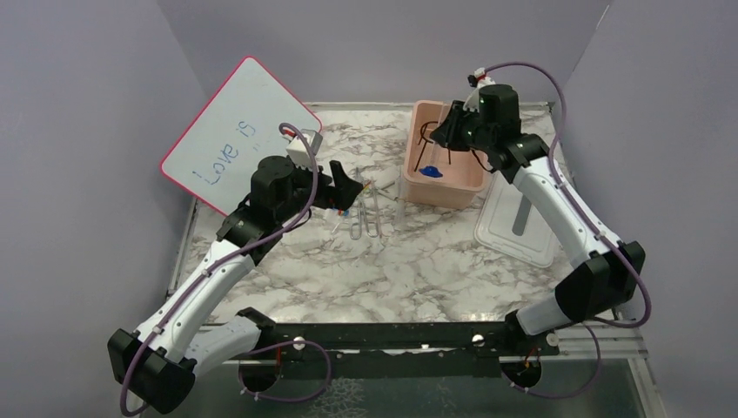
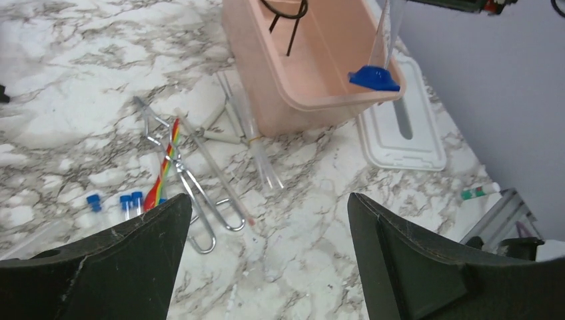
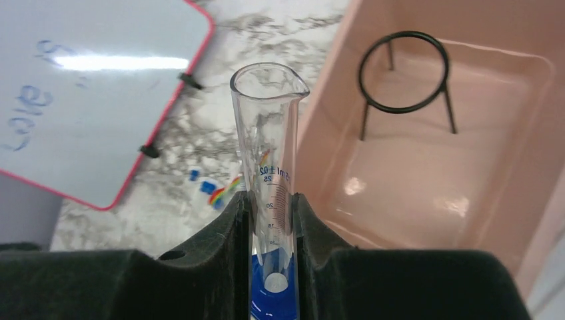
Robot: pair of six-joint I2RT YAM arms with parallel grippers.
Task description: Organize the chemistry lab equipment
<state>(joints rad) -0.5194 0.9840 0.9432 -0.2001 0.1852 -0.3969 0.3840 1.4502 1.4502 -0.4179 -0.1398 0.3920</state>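
Note:
My right gripper (image 3: 273,207) is shut on a clear graduated cylinder (image 3: 270,133) with a blue base (image 2: 375,78). It holds the cylinder upright over the pink tub (image 1: 435,193). I cannot tell whether the base touches the tub floor. A black wire ring stand (image 3: 403,73) stands inside the tub. My left gripper (image 2: 266,207) hangs open above the marble table with nothing between its fingers. Ahead of it lie metal tongs (image 2: 193,200), a red-yellow rod (image 2: 166,167), clear tubes (image 2: 260,147) and blue-capped vials (image 2: 126,200).
A pink-rimmed whiteboard (image 1: 235,131) leans at the back left. The tub's white lid (image 1: 522,222) lies right of the tub, and a small marker (image 2: 480,192) lies near the table's right rail. Purple walls close in the table.

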